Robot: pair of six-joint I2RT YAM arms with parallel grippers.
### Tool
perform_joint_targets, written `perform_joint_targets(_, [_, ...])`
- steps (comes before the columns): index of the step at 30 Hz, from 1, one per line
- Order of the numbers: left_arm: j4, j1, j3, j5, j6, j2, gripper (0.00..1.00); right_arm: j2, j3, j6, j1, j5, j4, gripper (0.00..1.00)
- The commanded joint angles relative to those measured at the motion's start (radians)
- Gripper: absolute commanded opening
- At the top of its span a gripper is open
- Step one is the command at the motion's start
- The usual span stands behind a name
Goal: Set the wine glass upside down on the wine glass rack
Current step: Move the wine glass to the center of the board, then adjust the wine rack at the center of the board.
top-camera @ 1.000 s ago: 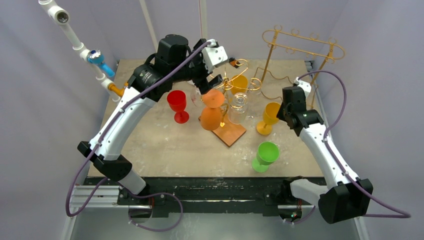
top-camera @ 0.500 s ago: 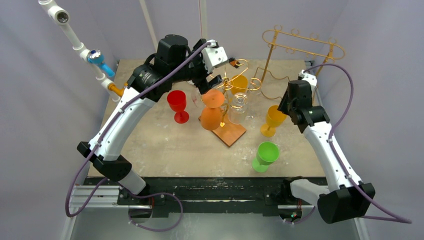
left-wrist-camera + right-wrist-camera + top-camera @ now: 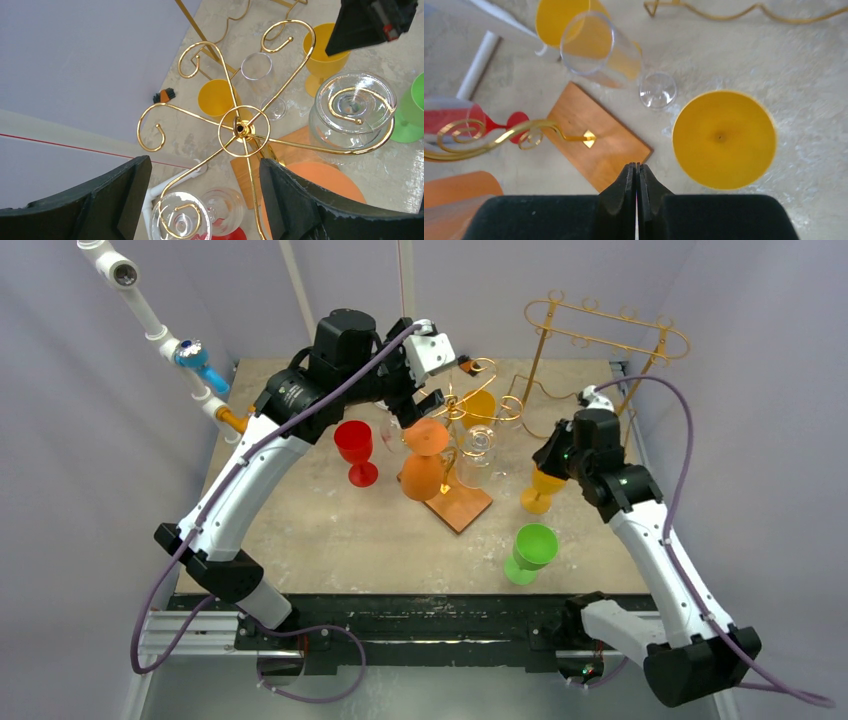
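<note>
Standing upright on the pale speckled surface (image 3: 330, 530), the yellow plastic wine glass (image 3: 724, 139) is at the right of the right wrist picture, with its open mouth facing up. The right gripper (image 3: 637, 167) is at the bottom middle of that picture, just left of the glass. Its two black fingers are pressed together with nothing between them, so it holds nothing. From the top camera, this gripper (image 3: 547, 456) is right over the bowl of the yellow glass (image 3: 538, 488), to the right of the middle. I cannot tell if they touch.

The gold wire wine glass rack (image 3: 470, 405) stands on a brown wooden base (image 3: 460, 505) in the middle of the top picture, to the left of the yellow glass. The left gripper (image 3: 205, 167) hangs above the rack (image 3: 243, 131), its fingers far apart and empty. A clear glass (image 3: 352, 107) hangs upside down on one gold curl at the right of the left wrist picture.
</note>
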Motion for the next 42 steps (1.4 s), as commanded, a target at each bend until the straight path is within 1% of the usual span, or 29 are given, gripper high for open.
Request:
perform_joint_targets(1, [0.005, -0.001, 0.021, -0.032, -0.04, 0.007, 0.84, 0.017, -0.115, 0.067, 0.055, -0.078, 0.072, 0.06])
perform_joint_targets(11, [0.002, -0.001, 0.036, -0.012, -0.052, 0.05, 0.82, 0.131, -0.21, 0.075, 0.093, -0.074, 0.191, 0.05])
perform_joint_targets(18, [-0.002, -0.001, 0.096, 0.017, -0.083, 0.099, 0.81, 0.22, -0.266, 0.094, 0.107, -0.042, 0.298, 0.03])
perform_joint_targets(26, [0.0, -0.001, 0.1, 0.04, -0.084, 0.119, 0.81, 0.301, -0.309, 0.124, 0.108, 0.03, 0.425, 0.03])
perform_joint_targets(31, [-0.006, -0.001, 0.082, 0.046, -0.056, 0.127, 0.78, 0.332, -0.352, 0.167, 0.109, 0.056, 0.523, 0.01])
perform_joint_targets(42, [0.01, -0.001, 0.058, 0.045, -0.05, 0.14, 0.73, 0.47, -0.376, 0.199, 0.143, 0.05, 0.62, 0.0])
